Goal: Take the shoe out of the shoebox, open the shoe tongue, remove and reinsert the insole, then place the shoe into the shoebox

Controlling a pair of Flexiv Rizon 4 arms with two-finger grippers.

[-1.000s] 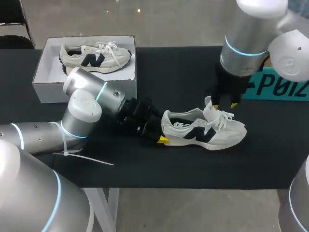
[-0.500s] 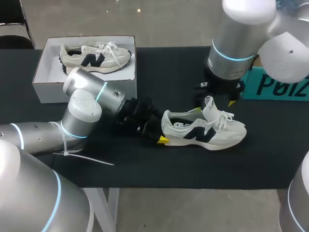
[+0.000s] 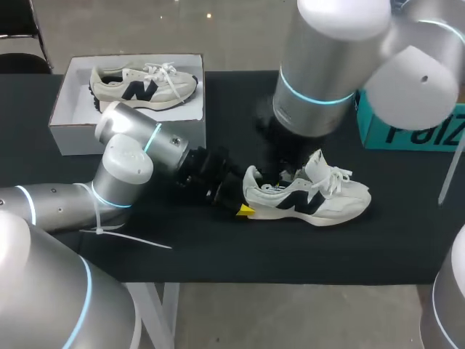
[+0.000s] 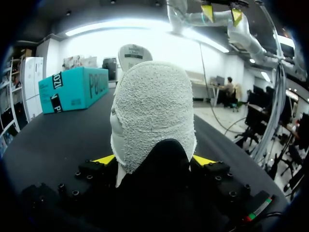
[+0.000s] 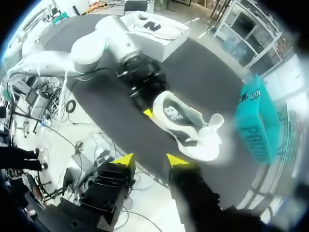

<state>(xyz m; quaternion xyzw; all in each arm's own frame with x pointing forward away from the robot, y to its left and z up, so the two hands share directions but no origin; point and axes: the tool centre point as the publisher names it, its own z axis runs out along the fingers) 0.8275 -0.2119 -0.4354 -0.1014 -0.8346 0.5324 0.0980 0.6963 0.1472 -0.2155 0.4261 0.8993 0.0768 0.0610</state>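
While the shoe (image 3: 309, 198) lies on its sole on the black counter (image 3: 240, 254), out of the shoebox (image 3: 64, 129) and in the same spot as a second ago, the right arm has swung from beside the tongue (image 3: 318, 163) toward the middle, so its bulk now covers the shoe's mouth in the head view. The tongue stands lifted and the laces hang loose, so the opening step looks done. This swing is probably the approach to the insole, which the right wrist view shows.

The left claw (image 4: 154, 160) has not shifted. Its yellow tips press the heel from both sides and pin the shoe down. The right claw (image 5: 149, 159) has its fingers parted with nothing between them, and the shoe sits well ahead of it.

Around this, a second shoe (image 3: 142, 81) lies in the shoebox along its far wall, and a teal box (image 3: 410, 132) stands beyond the toe. A white tie (image 3: 127, 237) trails from the left arm.

The raised tongue and slack laces crowd the way into the mouth. The left claw leaves little room at the heel.
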